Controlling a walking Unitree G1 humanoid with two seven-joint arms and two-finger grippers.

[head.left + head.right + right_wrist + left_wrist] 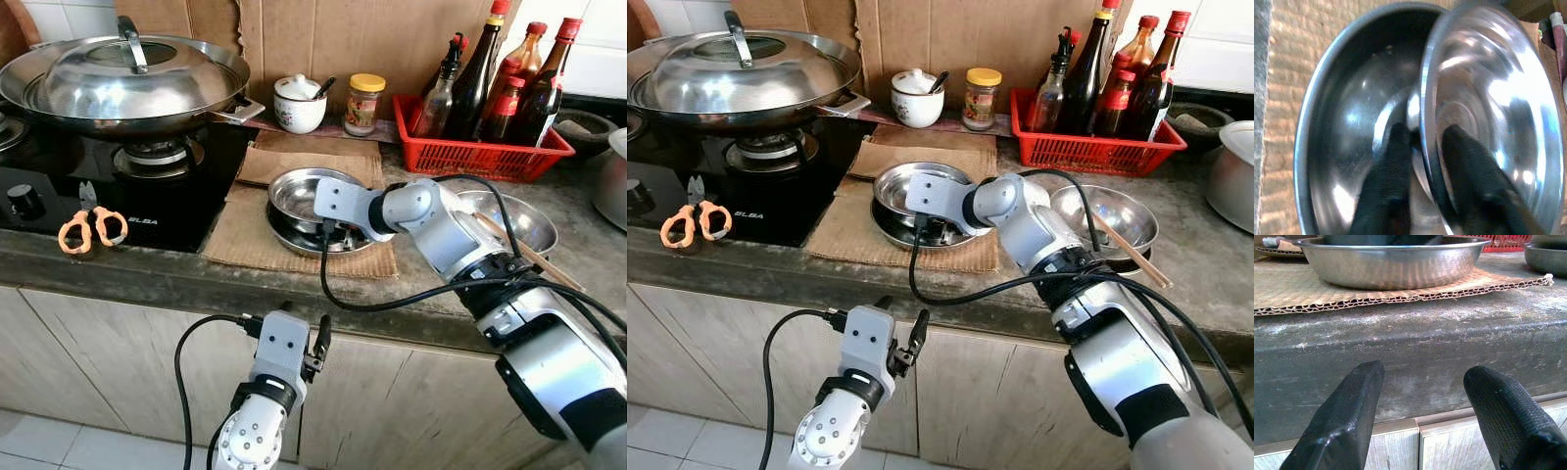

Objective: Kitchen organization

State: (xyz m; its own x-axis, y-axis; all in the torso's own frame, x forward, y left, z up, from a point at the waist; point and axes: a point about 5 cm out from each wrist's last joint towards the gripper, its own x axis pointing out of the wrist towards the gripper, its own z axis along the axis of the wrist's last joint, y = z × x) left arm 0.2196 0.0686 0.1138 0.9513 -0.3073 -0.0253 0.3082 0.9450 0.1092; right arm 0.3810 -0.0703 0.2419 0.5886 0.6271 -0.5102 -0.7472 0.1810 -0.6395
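The steel dishes [921, 211] are what you are sorting: two shallow dishes, one nested in the other, on a sheet of cardboard [872, 240] near the front of the surface [1215, 264], just right of the stove.

Nearest you, your left gripper [318, 352] hangs below the surface edge in front of the cabinet doors. Its fingers [1347, 416] are spread apart and hold nothing.

Farther in, your right gripper [1420, 142] reaches over from the right into the stack. Its fingers are pinching the rim of the upper dish [1493, 112], one finger inside and one outside, and that dish sits tilted against the lower dish [1347, 117].

Judging by the look, these dishes are thin, stiff and light, but polished and slippery. A rim pinch is the only real hold, so keep the rim deep between the fingers and lift slowly; a tilted dish may swing or slide out.

Right of the stack lies a steel bowl [1112, 215] with a chopstick [1127, 250] across it. On the stove edge to the left lie orange-handled scissors [91, 227].

Farthest back stand the lidded wok [122, 78], a white ceramic pot [299, 103], a yellow-capped jar [364, 103] and a red basket [480, 152] of sauce bottles [490, 83].
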